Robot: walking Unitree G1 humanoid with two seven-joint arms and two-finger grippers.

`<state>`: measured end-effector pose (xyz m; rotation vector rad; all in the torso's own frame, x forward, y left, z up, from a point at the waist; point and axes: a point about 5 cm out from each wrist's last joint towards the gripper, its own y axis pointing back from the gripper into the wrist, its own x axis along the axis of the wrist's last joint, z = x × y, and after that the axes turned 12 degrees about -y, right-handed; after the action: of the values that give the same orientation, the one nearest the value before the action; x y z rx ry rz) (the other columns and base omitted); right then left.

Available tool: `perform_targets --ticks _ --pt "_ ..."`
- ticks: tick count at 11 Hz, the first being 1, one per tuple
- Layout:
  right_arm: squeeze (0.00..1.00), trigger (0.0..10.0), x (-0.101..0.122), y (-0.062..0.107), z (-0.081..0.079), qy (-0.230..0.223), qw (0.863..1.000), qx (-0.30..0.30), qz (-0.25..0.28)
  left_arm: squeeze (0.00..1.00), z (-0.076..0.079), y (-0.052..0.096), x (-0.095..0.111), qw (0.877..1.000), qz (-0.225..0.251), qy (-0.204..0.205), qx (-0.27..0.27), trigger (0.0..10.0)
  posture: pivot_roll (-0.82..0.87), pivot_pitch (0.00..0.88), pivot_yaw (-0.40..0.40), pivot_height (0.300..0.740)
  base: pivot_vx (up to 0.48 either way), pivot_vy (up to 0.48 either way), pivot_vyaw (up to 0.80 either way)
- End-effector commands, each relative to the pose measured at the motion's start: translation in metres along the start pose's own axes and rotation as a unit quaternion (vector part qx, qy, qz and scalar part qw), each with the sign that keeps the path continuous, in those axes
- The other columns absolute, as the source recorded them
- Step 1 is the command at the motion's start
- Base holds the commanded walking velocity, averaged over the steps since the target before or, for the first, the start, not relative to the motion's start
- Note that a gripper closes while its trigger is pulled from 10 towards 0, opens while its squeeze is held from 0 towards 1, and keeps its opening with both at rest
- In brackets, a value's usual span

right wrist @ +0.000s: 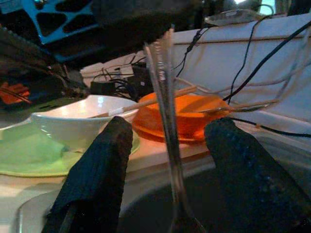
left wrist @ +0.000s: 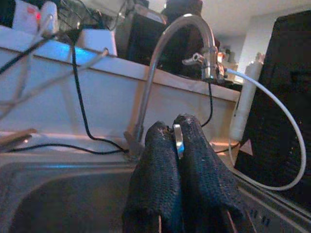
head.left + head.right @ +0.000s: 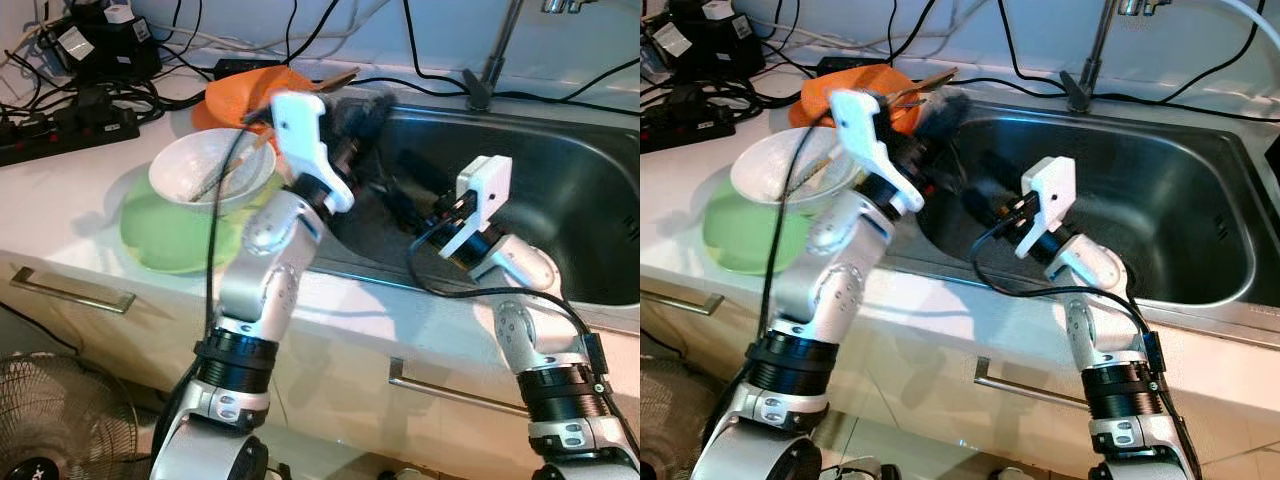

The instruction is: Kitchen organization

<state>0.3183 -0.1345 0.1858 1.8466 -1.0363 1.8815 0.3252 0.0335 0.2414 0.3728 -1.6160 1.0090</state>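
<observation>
**Utensil pinched over the sink**

Where the left gripper (image 2: 177,145) presses its fingers together above the sink's (image 3: 560,200) left end, a thin metal utensil (image 2: 178,141) sits clamped between the tips. From the right wrist view that utensil shows as a long shiny handle (image 1: 165,111) hanging down from above, its lower end blurred. The right gripper (image 1: 167,160) is spread wide on either side of the handle without touching it, above the basin. On the counter left of the sink, a white bowl (image 3: 210,165) with chopsticks (image 1: 146,102) rests on a green plate (image 3: 165,235), and an orange plate (image 3: 240,90) lies just behind. The faucet (image 2: 180,29) rises behind the basin. Black cables (image 3: 90,95) and a power strip (image 3: 60,135) crowd the back of the counter. No writing or label can be read.
</observation>
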Motion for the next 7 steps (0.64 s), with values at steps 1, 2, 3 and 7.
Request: perform_targets --ticks 1,2,3,7 --pt "0.0 10.0 0.001 0.0 -0.004 -0.005 1.0 0.013 0.002 0.0 0.009 -0.002 -0.005 1.0 -0.003 0.023 -0.01 10.0 0.06 0.056 0.058 0.74 0.0 0.0 0.0" --pt "0.0 10.0 0.001 -0.001 -0.005 -0.007 1.0 0.017 0.001 0.0 0.01 -0.002 -0.006 1.0 -0.004 0.024 -0.012 10.0 0.06 0.056 0.058 0.74 0.0 0.0 0.0" --pt "0.0 10.0 -0.001 -0.001 -0.009 -0.013 1.0 0.027 -0.003 0.0 0.012 -0.002 -0.007 1.0 -0.007 0.026 -0.016 10.0 0.06 0.059 0.059 0.74 0.0 0.0 0.0" --pt "0.0 10.0 -0.01 -0.004 -0.002 -0.007 1.0 -0.012 -0.012 0.0 0.015 -0.002 -0.008 0.999 -0.009 0.032 -0.032 10.0 0.07 0.061 0.059 0.74 0.0 0.0 0.0"
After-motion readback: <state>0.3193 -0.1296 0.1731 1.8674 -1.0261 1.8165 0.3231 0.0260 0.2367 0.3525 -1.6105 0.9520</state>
